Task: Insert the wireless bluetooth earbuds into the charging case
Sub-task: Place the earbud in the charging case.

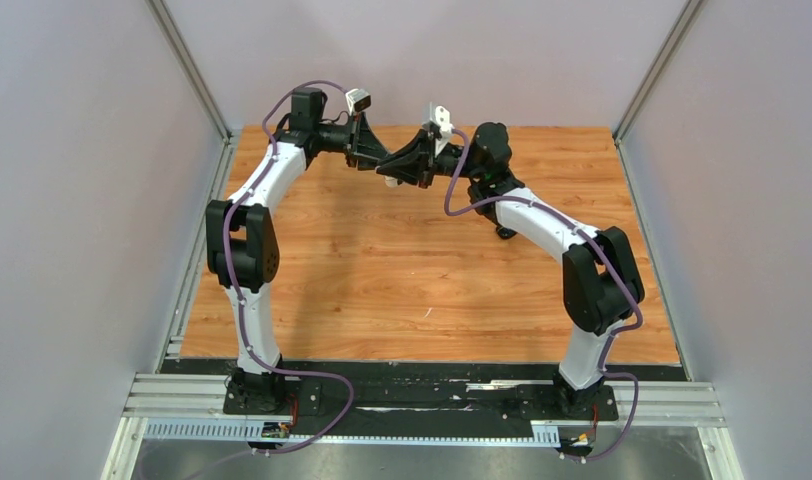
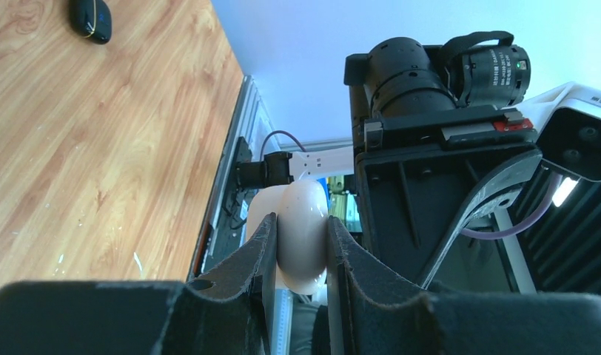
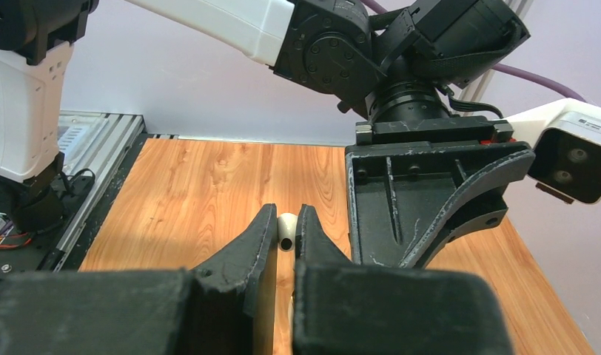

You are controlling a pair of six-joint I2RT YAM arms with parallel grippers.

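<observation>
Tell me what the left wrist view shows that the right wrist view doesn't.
Left wrist only: the white charging case clamped in the left gripper, and a black oval object lying on the wooden table. Right wrist only: a small white earbud pinched in the right gripper. Both: that table and the opposite arm's gripper close ahead.
</observation>
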